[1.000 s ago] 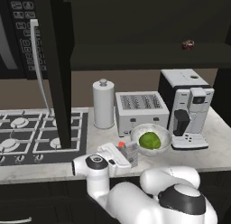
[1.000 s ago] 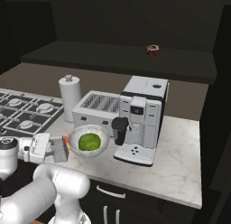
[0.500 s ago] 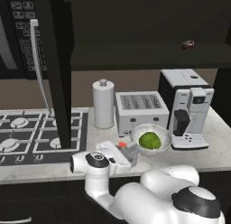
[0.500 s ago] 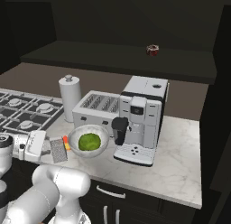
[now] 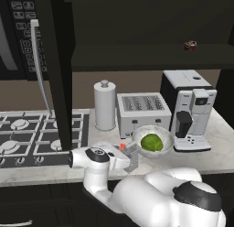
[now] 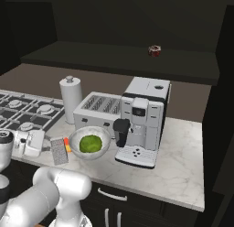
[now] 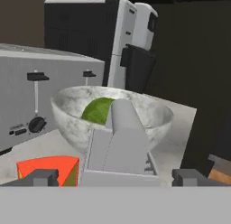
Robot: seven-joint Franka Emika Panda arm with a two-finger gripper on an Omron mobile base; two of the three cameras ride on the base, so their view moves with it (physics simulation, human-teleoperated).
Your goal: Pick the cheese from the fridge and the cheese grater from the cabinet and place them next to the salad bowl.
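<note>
The cheese grater (image 7: 119,144), a small grey metal box, stands on the counter just in front of the salad bowl (image 7: 67,117), which holds a green leafy ball. The orange-red cheese (image 7: 47,168) lies to the grater's left, beside the bowl. My gripper (image 7: 115,178) is open, its fingertips (image 7: 38,177) wide apart on either side of the grater's near end and not touching it. From the base I see the grater (image 5: 133,160), the cheese (image 5: 122,147), the bowl (image 5: 161,135) and my gripper (image 5: 121,155); also the grater (image 6: 58,151), the cheese (image 6: 67,145) and the bowl (image 6: 104,135). The cabinet door (image 5: 58,70) hangs open. The fridge is out of view.
A silver toaster (image 5: 142,112) and a paper-towel roll (image 5: 104,105) stand behind the bowl, a coffee machine (image 5: 189,107) to its right. A gas hob (image 5: 27,137) lies at the left. A tiny dark-red object (image 6: 155,51) sits on the upper shelf.
My hand has drawn back to the left, away from the bowl. The grater now stands free on the counter beside the cheese. The jaws stay open.
</note>
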